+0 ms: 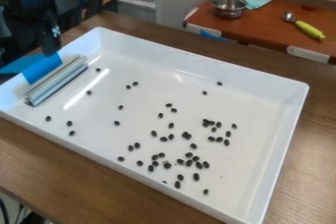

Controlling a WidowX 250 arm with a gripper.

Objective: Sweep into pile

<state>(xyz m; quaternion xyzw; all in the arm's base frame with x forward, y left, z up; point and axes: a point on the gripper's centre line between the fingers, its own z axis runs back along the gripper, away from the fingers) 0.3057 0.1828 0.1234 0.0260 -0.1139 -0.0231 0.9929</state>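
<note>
Dark beans (186, 135) scattered in white tray (239, 169) — spill presumably checked by raised walls (281, 139). 1 metal bar (58, 80) laid near tray's end, likely for sweeping. Claw (50, 46) seen near bar; grip cannot be told.

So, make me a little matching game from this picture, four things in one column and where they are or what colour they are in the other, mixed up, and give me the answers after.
Things:
1. Beans
2. Metal bars
3. Pot
4. Spoon

Places and colours:
A. Has a yellow-green handle
B. Scattered over the floor of the white tray
C. Beside the light green cloth
D. Lying along the tray's end, at the picture's left

Right pairs: 1-B, 2-D, 3-C, 4-A
</note>
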